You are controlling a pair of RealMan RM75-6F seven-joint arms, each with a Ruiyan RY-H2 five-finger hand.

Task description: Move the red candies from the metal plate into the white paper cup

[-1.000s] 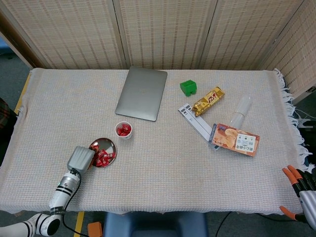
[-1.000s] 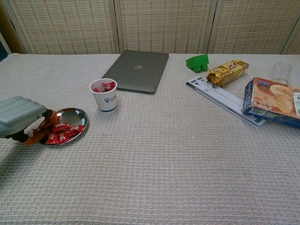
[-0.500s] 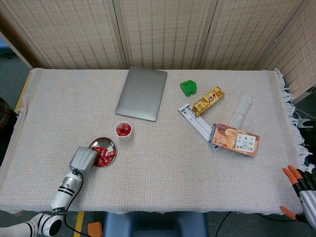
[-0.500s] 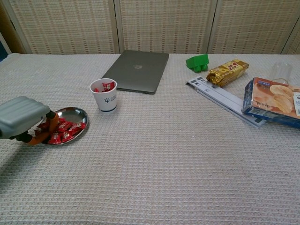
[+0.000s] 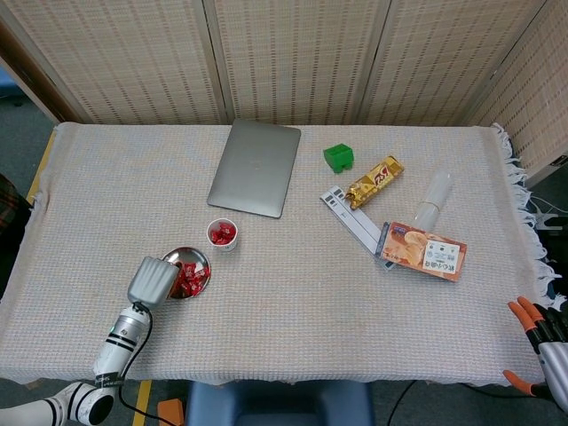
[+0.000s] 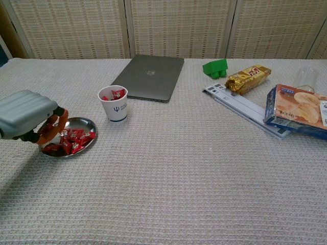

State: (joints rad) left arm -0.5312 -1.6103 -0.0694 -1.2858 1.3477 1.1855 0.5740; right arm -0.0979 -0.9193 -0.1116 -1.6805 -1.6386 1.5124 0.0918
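Observation:
A small metal plate (image 5: 199, 258) (image 6: 86, 123) near the table's front left holds several red candies (image 5: 187, 279) (image 6: 74, 140). Just behind it stands the white paper cup (image 5: 222, 235) (image 6: 116, 108), with a few red candies inside. My left hand (image 5: 153, 280) (image 6: 29, 118) hovers over the plate's left edge, lifted off it. Its orange fingers (image 6: 51, 127) curl in around what looks like a red candy. My right hand (image 5: 543, 346) shows only in the head view, at the bottom right off the table's edge, with fingers apart and nothing in it.
A closed grey laptop (image 5: 255, 167) lies behind the cup. To the right are a green block (image 5: 338, 157), a gold snack bar (image 5: 374, 181), a white strip (image 5: 351, 219), a clear cup on its side (image 5: 434, 199) and a biscuit box (image 5: 424, 250).
My left hand has risen from the plate with its fingers curled in. The candies in the plate have shifted a little. My right hand has stayed put.

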